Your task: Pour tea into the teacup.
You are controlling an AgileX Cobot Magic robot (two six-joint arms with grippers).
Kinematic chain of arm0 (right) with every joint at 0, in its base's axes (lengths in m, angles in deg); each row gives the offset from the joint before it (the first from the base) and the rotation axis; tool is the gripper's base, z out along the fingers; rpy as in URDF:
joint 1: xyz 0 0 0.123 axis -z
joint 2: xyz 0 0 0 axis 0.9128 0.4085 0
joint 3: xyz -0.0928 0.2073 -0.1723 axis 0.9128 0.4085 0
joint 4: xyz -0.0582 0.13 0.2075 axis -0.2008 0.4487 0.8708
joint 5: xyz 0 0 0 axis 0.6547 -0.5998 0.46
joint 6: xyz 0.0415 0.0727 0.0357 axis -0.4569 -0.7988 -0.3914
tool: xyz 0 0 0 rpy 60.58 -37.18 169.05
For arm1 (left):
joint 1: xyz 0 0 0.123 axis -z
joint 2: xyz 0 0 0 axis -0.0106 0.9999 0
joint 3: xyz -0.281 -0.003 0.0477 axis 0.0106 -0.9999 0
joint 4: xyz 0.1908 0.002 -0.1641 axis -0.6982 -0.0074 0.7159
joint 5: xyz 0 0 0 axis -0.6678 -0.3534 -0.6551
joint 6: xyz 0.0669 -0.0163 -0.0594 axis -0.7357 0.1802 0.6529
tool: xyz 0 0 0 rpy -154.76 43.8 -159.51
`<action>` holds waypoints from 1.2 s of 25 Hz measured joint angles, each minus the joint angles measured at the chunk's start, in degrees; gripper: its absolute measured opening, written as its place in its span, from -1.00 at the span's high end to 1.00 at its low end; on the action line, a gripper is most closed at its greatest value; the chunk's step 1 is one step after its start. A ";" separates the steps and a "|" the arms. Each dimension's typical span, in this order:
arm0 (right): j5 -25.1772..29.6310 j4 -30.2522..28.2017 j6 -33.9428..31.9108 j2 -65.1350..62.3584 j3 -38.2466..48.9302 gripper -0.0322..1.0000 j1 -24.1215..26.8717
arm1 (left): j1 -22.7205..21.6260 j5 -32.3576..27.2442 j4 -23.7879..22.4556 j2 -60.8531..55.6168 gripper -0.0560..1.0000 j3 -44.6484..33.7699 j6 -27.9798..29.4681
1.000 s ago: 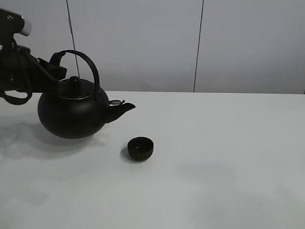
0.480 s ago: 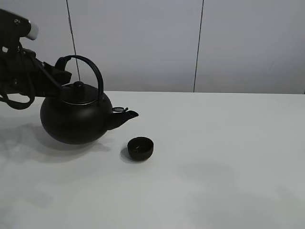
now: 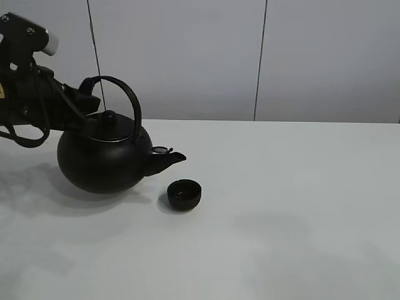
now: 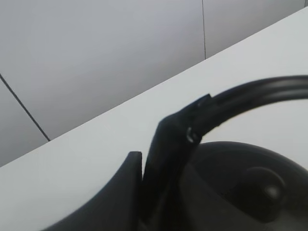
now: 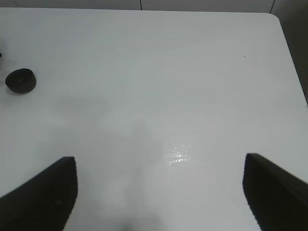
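The big round black teapot [image 3: 103,162] hangs just over the white table [image 3: 300,187], its spout pointing up and to the right. My left gripper [image 3: 87,90] is shut on the left end of its arched handle [image 3: 128,94]. In the left wrist view the left gripper [image 4: 149,168] clamps the handle [image 4: 255,94] above the lid knob [image 4: 262,187]. The teacup [image 3: 184,193], a tiny black bowl, stands on the table just right of and below the spout tip. My right gripper [image 5: 159,192] is open over bare table, far from the teacup [image 5: 20,80].
A grey panelled wall [image 3: 262,56] rises behind the table. The table's rounded far corner [image 5: 276,19] shows in the right wrist view. The left arm's cables [image 3: 25,119] hang at the left edge.
The left arm has carried the teapot right and lower, bringing the spout closer to the teacup. The teacup has not moved.
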 joint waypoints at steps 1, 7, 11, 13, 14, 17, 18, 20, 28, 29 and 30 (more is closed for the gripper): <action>0.00 0.00 0.00 0.00 0.00 -0.30 0.00 | 0.17 -0.10 0.00 0.00 0.66 0.00 -0.29; 0.06 0.00 0.00 0.00 0.00 -0.30 0.00 | 0.43 -0.78 -0.24 0.00 0.67 0.00 -1.45; 0.06 0.00 0.00 0.00 0.00 -0.30 0.00 | 0.43 -1.51 -0.09 0.00 0.67 0.00 -2.33; 0.06 0.00 0.00 0.00 0.00 -0.30 0.00 | 0.43 -1.77 -0.09 0.00 0.67 0.00 -3.15; 0.06 0.00 0.00 0.00 0.00 -0.30 0.00 | 0.43 -1.80 -0.09 0.00 0.67 0.00 -3.30; 0.06 0.00 0.00 0.00 0.00 -0.30 0.00 | 0.43 -1.84 -0.09 0.00 0.67 0.00 -3.51; 0.06 0.00 0.00 0.00 0.00 -0.30 0.00 | 0.43 -1.84 -0.09 0.00 0.67 0.00 -3.56; 0.06 0.00 0.00 0.00 0.00 -0.30 0.00 | 0.43 -1.84 -0.09 0.00 0.67 0.00 -3.74; 0.06 0.00 0.00 0.00 0.00 -0.30 0.00 | 0.43 -1.84 -0.04 0.00 0.67 0.06 -3.85; 0.06 0.00 0.00 0.00 0.00 -0.30 0.00 | 0.43 -2.12 -0.04 0.00 0.67 0.17 -3.97; 0.06 0.00 0.00 0.00 0.00 -0.30 0.00 | 0.43 -2.71 -0.04 0.00 0.67 0.55 -3.97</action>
